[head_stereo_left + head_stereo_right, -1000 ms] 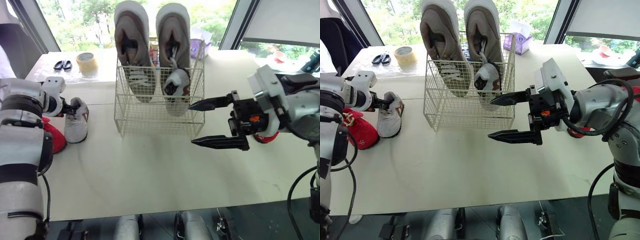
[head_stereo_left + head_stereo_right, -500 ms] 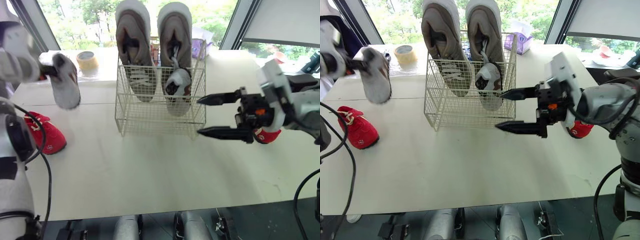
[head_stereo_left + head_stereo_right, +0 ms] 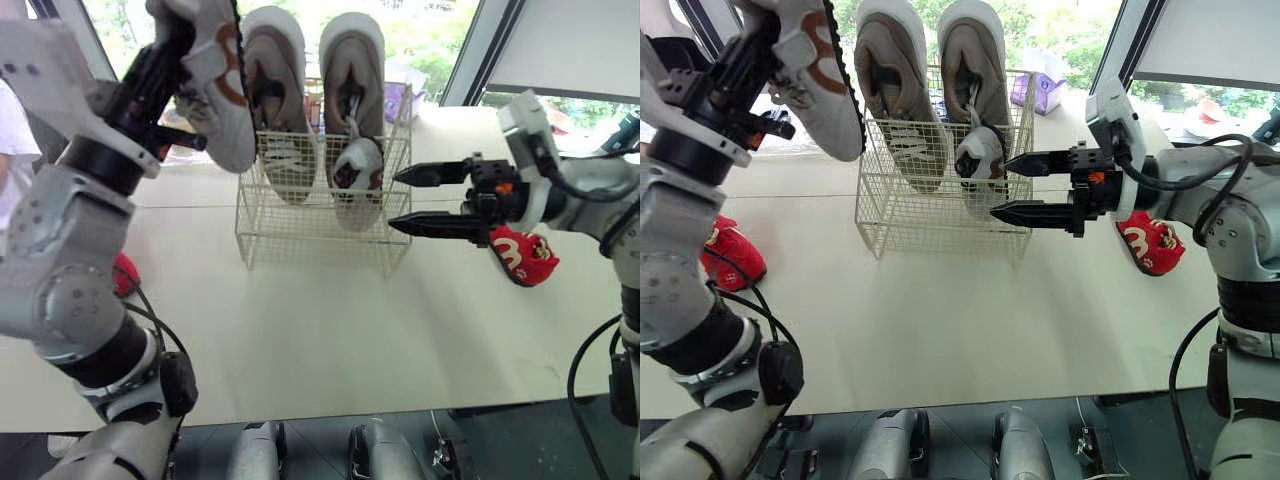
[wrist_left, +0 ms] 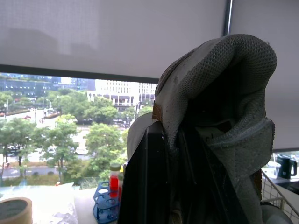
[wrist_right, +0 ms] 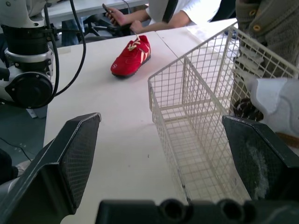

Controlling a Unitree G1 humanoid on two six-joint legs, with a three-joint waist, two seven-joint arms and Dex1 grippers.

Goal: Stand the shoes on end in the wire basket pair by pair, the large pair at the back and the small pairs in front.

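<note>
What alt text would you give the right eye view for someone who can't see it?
The robot's left hand holds a small grey sneaker with brown trim high beside a white wire basket where two large tan shoes stand on end. Its open right hand hovers at the basket's other side.

We see a pale table (image 3: pixel 940 310) bearing the wire basket (image 3: pixel 940 215) toward its back. The left red shoe (image 3: pixel 732 255) and right red shoe (image 3: pixel 1150 245) lie at opposite edges, a purple tissue box (image 3: pixel 1040 90) behind the basket.

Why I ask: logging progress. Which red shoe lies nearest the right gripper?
The red shoe right of the basket, by the right gripper; the other red shoe lies far left of the basket.
</note>
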